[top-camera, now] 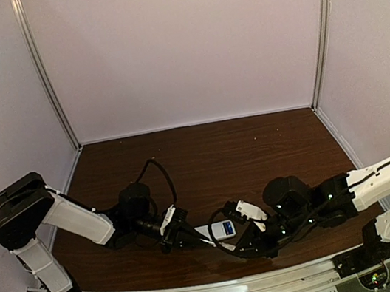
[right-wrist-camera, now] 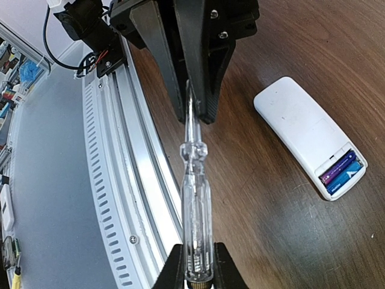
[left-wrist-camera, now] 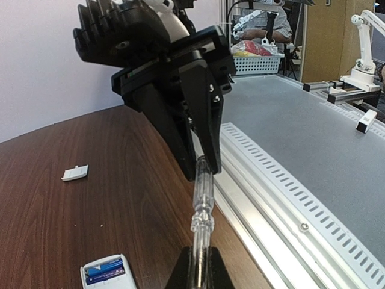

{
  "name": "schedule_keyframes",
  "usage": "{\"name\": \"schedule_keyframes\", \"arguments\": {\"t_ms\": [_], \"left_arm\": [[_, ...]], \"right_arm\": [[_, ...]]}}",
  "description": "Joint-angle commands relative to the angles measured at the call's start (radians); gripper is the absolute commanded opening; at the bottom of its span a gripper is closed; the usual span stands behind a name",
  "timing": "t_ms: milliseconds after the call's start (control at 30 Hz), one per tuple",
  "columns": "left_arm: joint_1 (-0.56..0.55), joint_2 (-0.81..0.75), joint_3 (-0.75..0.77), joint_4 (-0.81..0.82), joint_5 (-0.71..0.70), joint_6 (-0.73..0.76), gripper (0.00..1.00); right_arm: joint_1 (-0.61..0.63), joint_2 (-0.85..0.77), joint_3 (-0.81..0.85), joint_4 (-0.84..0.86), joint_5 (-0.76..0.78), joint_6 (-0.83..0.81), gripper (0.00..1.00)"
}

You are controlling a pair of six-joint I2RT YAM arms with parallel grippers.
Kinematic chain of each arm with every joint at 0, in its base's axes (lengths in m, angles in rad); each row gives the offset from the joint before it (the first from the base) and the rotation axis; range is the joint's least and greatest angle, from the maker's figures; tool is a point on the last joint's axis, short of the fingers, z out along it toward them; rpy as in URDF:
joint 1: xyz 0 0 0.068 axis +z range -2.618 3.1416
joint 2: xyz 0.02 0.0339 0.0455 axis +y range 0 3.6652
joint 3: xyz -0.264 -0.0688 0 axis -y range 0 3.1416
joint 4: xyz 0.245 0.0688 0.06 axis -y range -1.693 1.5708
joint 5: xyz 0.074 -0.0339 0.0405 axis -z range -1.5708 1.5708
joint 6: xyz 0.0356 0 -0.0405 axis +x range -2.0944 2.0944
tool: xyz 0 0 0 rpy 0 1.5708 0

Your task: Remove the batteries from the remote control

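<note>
Right wrist camera gives the clearest account. The right gripper (right-wrist-camera: 195,260) is closed on the butt end of a clear-handled screwdriver (right-wrist-camera: 194,198), its two fingers pinching the handle from either side. Opposite it, the left gripper (right-wrist-camera: 193,105) is clamped shut on the thin metal shaft, so the tool is held at both ends above the table (right-wrist-camera: 283,241) and the slotted rail (right-wrist-camera: 117,180) at its near edge.

To the right of the tool, the remote control (right-wrist-camera: 298,129) lies flat on the wood, apart from both grippers. Its battery bay is uncovered, and the batteries (right-wrist-camera: 341,171) sit side by side inside it, one blue and one more purple.

Only the left wrist view shows the small white cover piece (left-wrist-camera: 75,173), lying alone on the table well away from the remote. Here the frame's bottom edge cuts off all but the open end of the remote. The left gripper's own fingers appear only as dark tips at that same edge, and the shaft between them is hard to see.

From above, the remote lies near the front edge between the two grippers, with a blue patch at its right end that is probably the batteries. The screwdriver is barely a thin line there, the dark gripper bodies hide how the jaws stand, and I cannot find the cover piece.
</note>
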Motion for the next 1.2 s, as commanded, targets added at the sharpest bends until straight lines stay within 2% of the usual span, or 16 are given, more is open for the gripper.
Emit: {"name": "schedule_keyframes", "arguments": {"t_ms": [0, 33, 67, 233, 333, 367, 467, 600, 800, 1167], "left_arm": [[-0.002, 0.013, 0.018, 0.048, -0.016, 0.000, 0.00], [-0.002, 0.016, 0.018, 0.055, -0.011, -0.005, 0.00], [-0.001, 0.020, 0.016, 0.063, -0.010, -0.013, 0.00], [-0.001, 0.042, 0.009, 0.127, -0.006, -0.071, 0.00], [-0.001, 0.051, 0.005, 0.158, -0.017, -0.107, 0.00], [-0.001, 0.053, 0.004, 0.167, -0.019, -0.119, 0.00], [0.000, 0.058, 0.002, 0.200, -0.019, -0.155, 0.00], [0.005, 0.066, -0.001, 0.251, -0.027, -0.211, 0.00], [0.031, 0.113, -0.015, 0.424, -0.011, -0.356, 0.00], [0.097, 0.157, 0.013, 0.588, -0.001, -0.573, 0.00]], "right_arm": [[-0.006, 0.008, 0.018, 0.014, 0.039, 0.020, 0.00], [-0.006, 0.008, 0.021, 0.008, 0.052, 0.021, 0.00], [-0.006, 0.006, 0.022, 0.001, 0.068, 0.021, 0.05], [-0.005, -0.030, 0.009, 0.000, 0.183, 0.024, 0.55], [-0.005, -0.056, -0.005, 0.014, 0.237, 0.015, 0.72], [-0.005, -0.068, -0.017, 0.031, 0.250, 0.010, 0.82], [-0.005, -0.101, -0.047, 0.077, 0.294, -0.006, 0.98], [-0.003, -0.139, -0.098, 0.189, 0.378, -0.052, 1.00], [-0.003, -0.204, -0.186, 0.345, 0.428, -0.106, 1.00], [-0.002, -0.271, -0.247, 0.425, 0.538, -0.134, 1.00]]}}
